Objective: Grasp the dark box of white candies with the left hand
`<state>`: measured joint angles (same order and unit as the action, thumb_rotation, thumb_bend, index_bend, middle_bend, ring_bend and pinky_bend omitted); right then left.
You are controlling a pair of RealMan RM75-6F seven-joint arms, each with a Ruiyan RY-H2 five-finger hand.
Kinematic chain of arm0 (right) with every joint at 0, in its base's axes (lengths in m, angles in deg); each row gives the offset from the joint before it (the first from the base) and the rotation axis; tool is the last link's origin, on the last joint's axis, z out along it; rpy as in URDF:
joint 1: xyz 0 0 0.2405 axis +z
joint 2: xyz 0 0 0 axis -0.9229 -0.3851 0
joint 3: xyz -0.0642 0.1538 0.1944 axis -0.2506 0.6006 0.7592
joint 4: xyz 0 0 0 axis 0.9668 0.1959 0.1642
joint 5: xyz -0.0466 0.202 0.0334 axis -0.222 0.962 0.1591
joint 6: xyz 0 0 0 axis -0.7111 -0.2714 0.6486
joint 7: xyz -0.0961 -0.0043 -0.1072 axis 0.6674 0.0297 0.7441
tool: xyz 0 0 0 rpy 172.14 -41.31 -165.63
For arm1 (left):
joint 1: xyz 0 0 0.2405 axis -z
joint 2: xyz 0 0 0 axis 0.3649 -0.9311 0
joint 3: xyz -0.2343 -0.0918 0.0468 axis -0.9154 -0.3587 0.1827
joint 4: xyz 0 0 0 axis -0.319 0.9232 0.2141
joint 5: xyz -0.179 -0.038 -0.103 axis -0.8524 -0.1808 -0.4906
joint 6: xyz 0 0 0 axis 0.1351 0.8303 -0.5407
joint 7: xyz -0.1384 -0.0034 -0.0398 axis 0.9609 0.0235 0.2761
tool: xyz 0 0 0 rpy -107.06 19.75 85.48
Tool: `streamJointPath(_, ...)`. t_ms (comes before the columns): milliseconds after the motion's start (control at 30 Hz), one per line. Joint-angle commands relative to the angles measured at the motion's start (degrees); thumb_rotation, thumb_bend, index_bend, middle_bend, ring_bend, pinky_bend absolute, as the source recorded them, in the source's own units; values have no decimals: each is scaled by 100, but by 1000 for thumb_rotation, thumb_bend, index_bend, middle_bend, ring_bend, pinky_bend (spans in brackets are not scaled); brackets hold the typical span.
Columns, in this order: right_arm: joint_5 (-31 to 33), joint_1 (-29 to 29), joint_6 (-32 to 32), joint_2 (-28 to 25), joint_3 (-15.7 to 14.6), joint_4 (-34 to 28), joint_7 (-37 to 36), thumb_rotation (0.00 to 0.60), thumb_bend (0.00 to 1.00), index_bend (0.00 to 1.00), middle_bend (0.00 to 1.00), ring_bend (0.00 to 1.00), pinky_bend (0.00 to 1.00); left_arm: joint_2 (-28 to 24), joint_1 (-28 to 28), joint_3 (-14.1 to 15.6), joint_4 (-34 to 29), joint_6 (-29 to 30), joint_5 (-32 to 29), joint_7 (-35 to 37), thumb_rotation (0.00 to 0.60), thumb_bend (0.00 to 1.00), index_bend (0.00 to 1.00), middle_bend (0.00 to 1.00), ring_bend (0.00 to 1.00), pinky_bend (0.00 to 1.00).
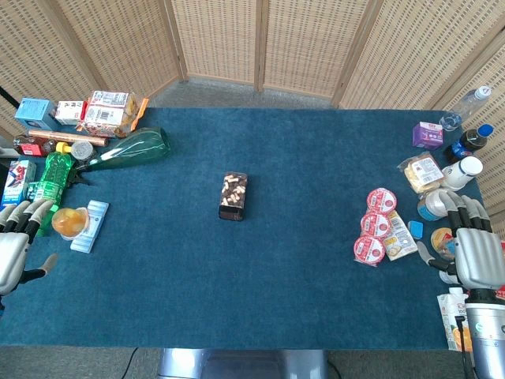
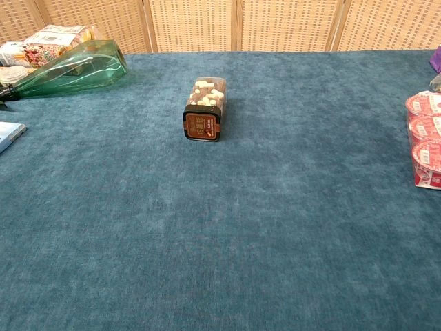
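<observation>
The dark candy box lies mid-table, well apart from the left hand, which waits empty, fingers apart, at the edge. It should straddle the box's long sides.

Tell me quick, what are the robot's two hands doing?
Left hand: open, holding nothing, at the table's left edge.
Right hand: open, holding nothing, beside the snacks.
</observation>
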<state>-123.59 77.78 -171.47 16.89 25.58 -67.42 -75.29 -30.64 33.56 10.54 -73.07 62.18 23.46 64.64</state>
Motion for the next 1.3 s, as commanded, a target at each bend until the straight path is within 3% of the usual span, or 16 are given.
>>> streamJointPath(33, 4, 14, 23, 12, 2, 2, -23, 507, 324, 0, 0, 0, 0, -9, -4, 10, -11, -63, -17, -17, 600, 358, 0, 0, 0, 0)
streamJointPath(300, -59, 11, 22, -25, -17, -1, -79, 507, 322, 0, 0, 0, 0, 2, 116, -42, 29, -244, 55, -119, 600, 358, 0, 0, 0, 0)
streamJointPath(600, -101, -93, -88, -91, -67, -77, -130, 510, 322, 0, 0, 0, 0, 276, 755, -354, 445, -983, -98, -220, 600, 357, 0, 0, 0, 0)
streamJointPath(1033, -167, -341, -367, -352, -116, -212, -254, 510, 323, 0, 0, 0, 0, 1235, 2038, -665, 1558, -2395, -397, -691, 600, 357, 0, 0, 0, 0)
streamJointPath(1300, -202, -484, -491, -471, -154, -251, -364, 512, 322, 0, 0, 0, 0, 2290, 2658, -806, 2565, -2511, -247, -1066, 600, 349, 0, 0, 0, 0)
